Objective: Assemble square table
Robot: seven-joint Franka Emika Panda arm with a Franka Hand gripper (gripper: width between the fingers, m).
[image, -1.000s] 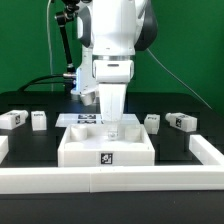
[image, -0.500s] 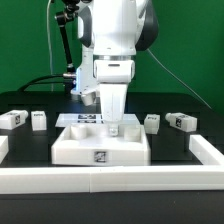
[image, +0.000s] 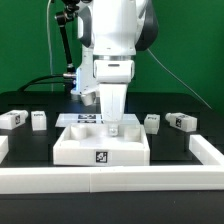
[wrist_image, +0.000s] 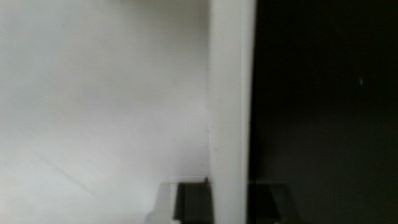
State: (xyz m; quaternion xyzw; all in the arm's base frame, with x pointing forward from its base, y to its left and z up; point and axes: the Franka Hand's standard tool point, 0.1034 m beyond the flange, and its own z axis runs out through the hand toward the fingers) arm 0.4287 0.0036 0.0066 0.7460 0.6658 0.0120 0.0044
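While the arm (image: 110, 45) hangs vertical over the black table (image: 30, 142), the tabletop (image: 85, 146) sits centre-front behind the rail (image: 120, 182). Gripper (image: 113, 128) is clamped on its far wall. Legs (image: 38, 119) lie two per side. Wrist cam only: wall edge btw. fingers (wrist_image: 189, 204).

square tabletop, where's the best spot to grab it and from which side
On the tabletop, take the thin upright rim wall from straight above, one finger on each face; the tray looks too wide to span. The gripper is shut on the far wall that way.
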